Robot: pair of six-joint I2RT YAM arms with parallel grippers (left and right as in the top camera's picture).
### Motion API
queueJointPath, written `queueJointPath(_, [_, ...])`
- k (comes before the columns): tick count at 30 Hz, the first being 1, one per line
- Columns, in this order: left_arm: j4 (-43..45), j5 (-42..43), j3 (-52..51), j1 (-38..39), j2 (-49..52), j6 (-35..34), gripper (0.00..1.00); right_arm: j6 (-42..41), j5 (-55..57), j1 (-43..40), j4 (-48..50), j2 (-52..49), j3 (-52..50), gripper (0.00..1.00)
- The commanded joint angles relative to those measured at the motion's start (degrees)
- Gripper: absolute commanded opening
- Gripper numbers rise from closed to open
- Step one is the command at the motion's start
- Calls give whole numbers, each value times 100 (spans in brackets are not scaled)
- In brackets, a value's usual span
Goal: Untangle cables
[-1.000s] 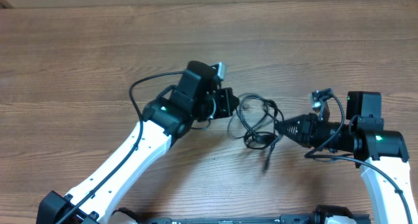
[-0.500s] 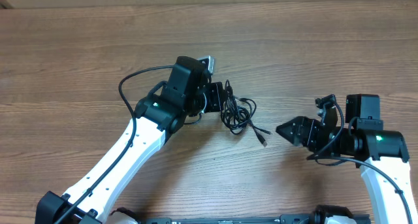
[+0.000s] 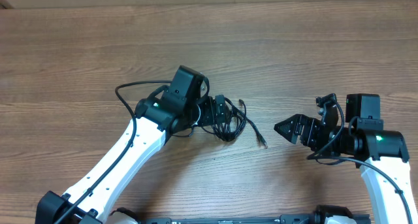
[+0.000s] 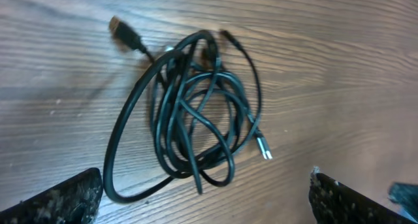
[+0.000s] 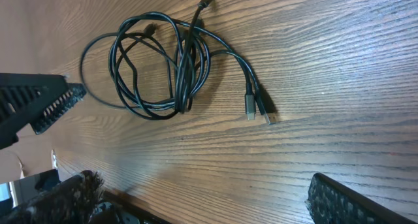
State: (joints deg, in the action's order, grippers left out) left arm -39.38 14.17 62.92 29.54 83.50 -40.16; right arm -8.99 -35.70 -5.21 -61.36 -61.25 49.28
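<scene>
Cables lie loose in a tangled bundle on the table. Left gripper stands wide over them. Right gripper is wide too, holding nothing, well apart.

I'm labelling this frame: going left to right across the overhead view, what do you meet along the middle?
The left gripper, open at the bundle's edge → the cables, a loose tangled bundle → the right gripper, open and apart from the cables.

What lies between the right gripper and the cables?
Nothing but bare table separates the right gripper from the cables, clearest in the overhead view.
</scene>
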Motion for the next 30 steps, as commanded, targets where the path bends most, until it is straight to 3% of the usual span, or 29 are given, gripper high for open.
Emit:
queueJointPath(1, [-24,-280,-319,57,-24,-326,98,7,11,-17,20,76,28,100])
queueJointPath(3, [39,-297,-518,59,-24,-380,97,7,11,-17,20,76,28,100])
queueJointPath(9, [664,-127,-1266,48,-20,-378,71,9,11,-17,35,76,28,100])
queueJointPath(18, [389,-599,-1270,55,186,-431,73,11,11,-17,39,76,28,100])
queueJointPath(26, [1746,-428,-1270,55,1311,-509,77,9,11,-17,74,76,26,100])
queueJointPath(28, [1821,-420,-1270,55,1497,-509,56,9,11,-17,74,76,24,100])
queueJointPath(29, [1845,-409,-1270,55,1611,-509,27,9,9,-17,74,76,24,100])
queueJointPath(30, [1843,-402,-1270,55,1650,-509,4,9,11,-17,74,76,24,100])
